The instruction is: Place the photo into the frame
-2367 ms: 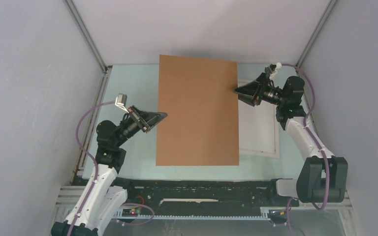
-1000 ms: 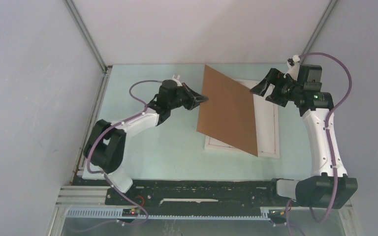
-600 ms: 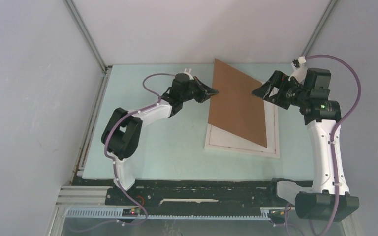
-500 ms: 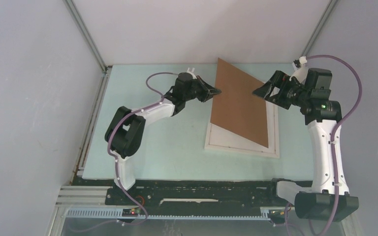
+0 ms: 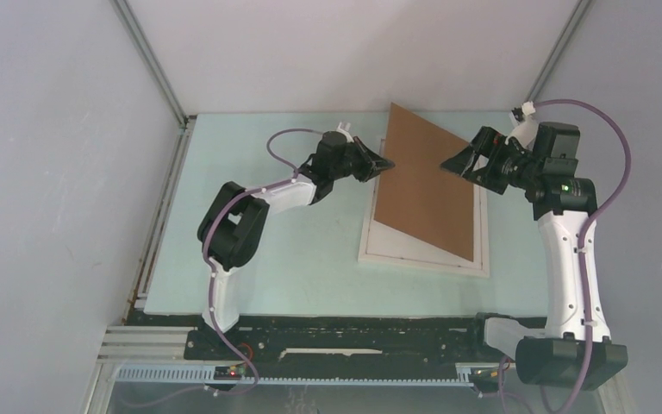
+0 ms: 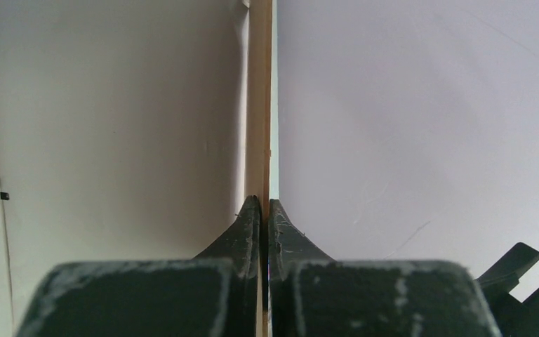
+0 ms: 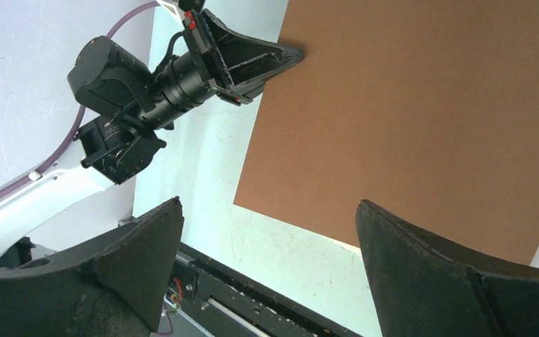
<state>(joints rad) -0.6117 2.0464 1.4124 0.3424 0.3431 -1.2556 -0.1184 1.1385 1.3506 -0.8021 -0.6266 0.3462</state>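
The frame (image 5: 422, 264) lies flat on the right half of the pale green worktop (image 5: 293, 250), its thin white rim showing along the near side and the right side. A plain brown board (image 5: 422, 181) stands tilted over it and covers most of the inside. Only a white wedge of the frame's inside shows at the near left corner, and I cannot tell whether that is the pane or paper. The photo is hidden: none of the views shows its print.

The left claw (image 5: 385, 161) is pressed together on the board's left edge, about midway along, and holds that side up off the worktop. In the left wrist view the two fingers (image 6: 249, 225) close on the board (image 6: 260, 105), which is seen edge-on as a thin tan line running straight away from them. The board's right side sits low along the frame's right rim; whether it touches there I cannot tell.

The right claw (image 5: 448, 164) is spread wide, above the right part of the board and holding nothing. From its wrist camera both fingers (image 7: 140, 260) stand well apart in front of the board's brown face (image 7: 428, 119), with the left claw (image 7: 291, 55) pinching the far edge. A small green light glows on the right arm (image 5: 562, 187).
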